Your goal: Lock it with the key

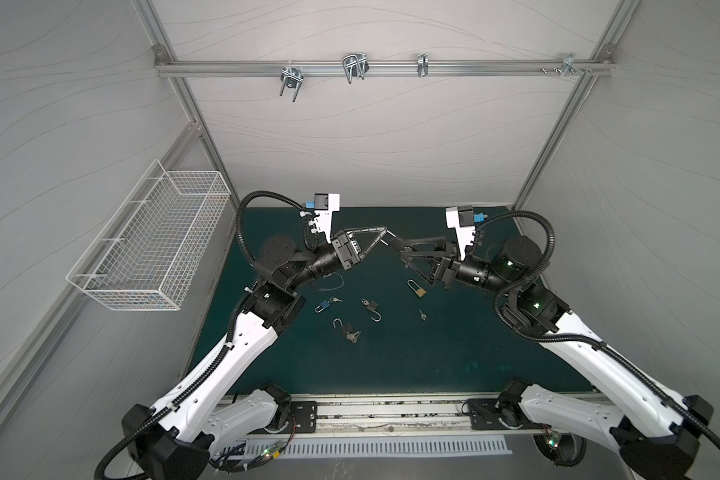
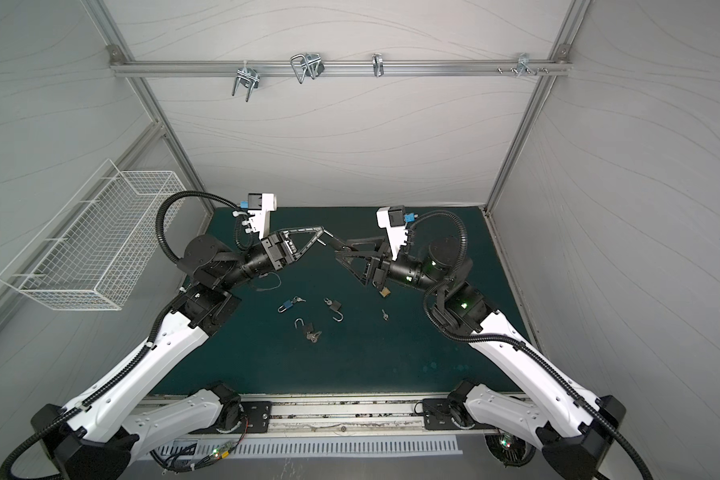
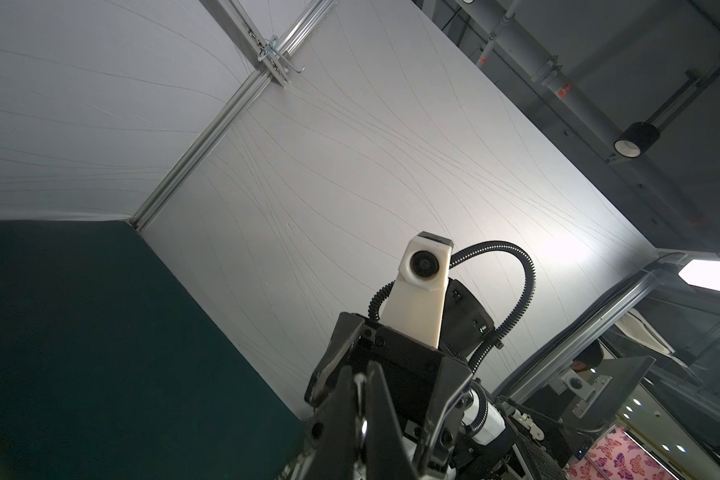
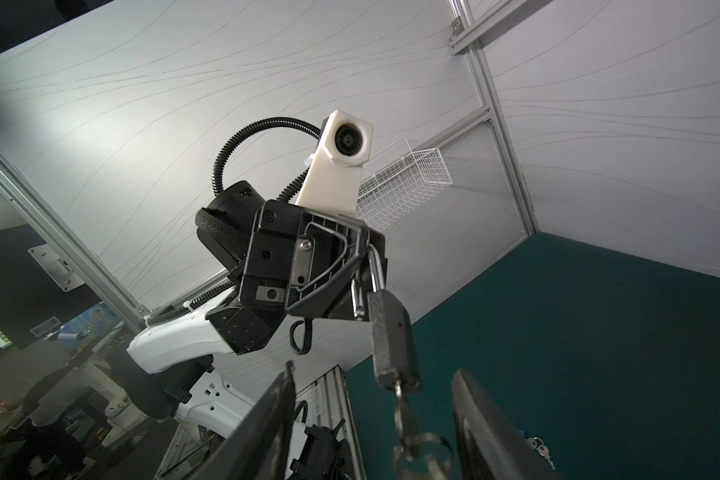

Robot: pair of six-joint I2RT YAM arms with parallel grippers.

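Observation:
A dark grey padlock (image 4: 391,336) hangs in mid-air, seen in both top views (image 1: 395,243) (image 2: 333,241). My left gripper (image 4: 364,245) (image 1: 387,235) is shut on its silver shackle (image 4: 376,270), which also glints between the closed fingers in the left wrist view (image 3: 360,399). One shackle leg (image 4: 356,299) looks free of the body. A key (image 4: 404,411) sits in the lock's underside, with a key ring (image 4: 422,453) dangling from it. My right gripper (image 4: 373,370) (image 1: 406,249) is open, one finger on each side of the key and neither touching it.
On the green mat (image 1: 474,332) lie a blue padlock (image 1: 323,306), two black padlocks with open shackles (image 1: 371,307) (image 1: 344,326), a brass padlock (image 1: 417,289) and a loose key (image 1: 422,314). A white wire basket (image 1: 154,245) hangs on the left wall. Metal hooks (image 1: 354,66) hang from the back rail.

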